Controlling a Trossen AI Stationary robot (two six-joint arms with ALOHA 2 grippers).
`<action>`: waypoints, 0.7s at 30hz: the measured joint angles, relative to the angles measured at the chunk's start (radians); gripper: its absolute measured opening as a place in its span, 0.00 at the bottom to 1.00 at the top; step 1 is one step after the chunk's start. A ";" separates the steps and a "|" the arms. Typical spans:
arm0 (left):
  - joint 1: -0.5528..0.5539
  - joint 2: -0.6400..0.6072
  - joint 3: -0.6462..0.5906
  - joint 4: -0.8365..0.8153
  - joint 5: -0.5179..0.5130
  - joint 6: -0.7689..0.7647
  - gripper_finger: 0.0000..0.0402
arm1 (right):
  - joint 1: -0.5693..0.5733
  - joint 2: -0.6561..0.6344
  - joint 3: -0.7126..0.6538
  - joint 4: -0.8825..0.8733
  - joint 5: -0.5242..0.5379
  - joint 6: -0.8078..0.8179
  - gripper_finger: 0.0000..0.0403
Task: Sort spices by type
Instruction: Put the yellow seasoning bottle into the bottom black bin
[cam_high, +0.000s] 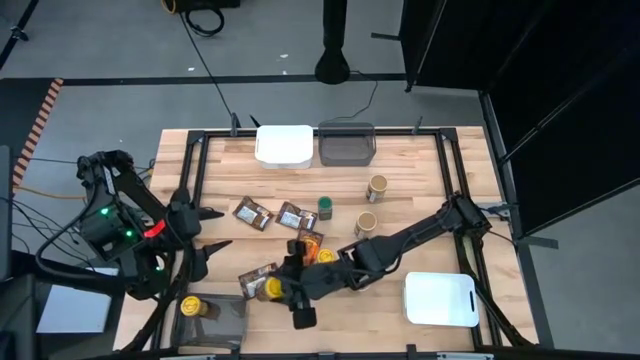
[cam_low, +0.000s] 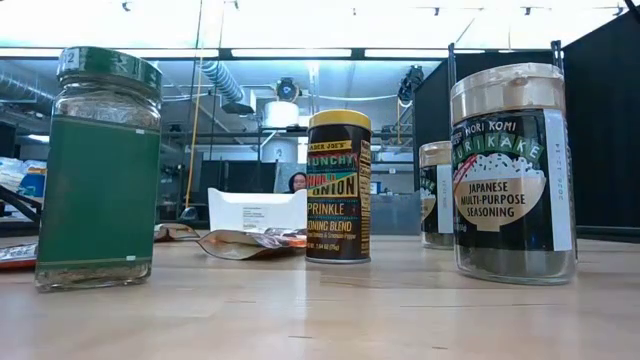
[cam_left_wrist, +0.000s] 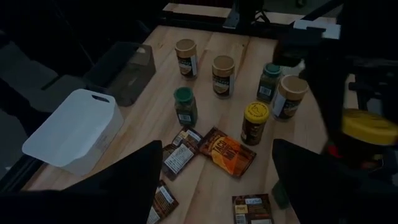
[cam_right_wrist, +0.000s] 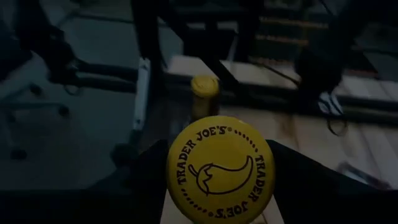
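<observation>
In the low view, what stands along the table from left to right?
Green-lidded jar → white-backed packet → yellow-lidded Trader Joe's jar → small tan-lidded jar farther back → large tan-lidded furikake jar.

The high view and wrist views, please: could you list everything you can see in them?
Table: one, pale wood, under everything.
White trays: two; the table's top edge in the high view, bottom right corner.
Grey trays: two; beside the top white tray, bottom left corner.
Tan-lidded jars: three, standing mid-table.
Green-lidded jars: three, mid-table.
Yellow-lidded jars: three; mid-table, in the bottom left grey tray, one held.
Packets: four, brown or orange, flat, left of centre.
Left gripper: open, over the table's left side.
Right gripper: shut on the held yellow-lidded jar, bottom centre.
</observation>
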 joint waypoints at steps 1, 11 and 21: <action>0.000 -0.001 0.000 0.000 -0.002 0.000 0.77 | -0.002 0.008 0.002 0.028 -0.021 -0.002 0.60; 0.000 -0.002 0.000 0.000 -0.005 0.000 0.77 | -0.028 0.051 0.000 0.210 -0.077 -0.012 0.60; 0.000 -0.013 0.000 0.000 -0.017 -0.003 0.77 | -0.050 0.251 0.206 0.286 -0.179 -0.026 0.60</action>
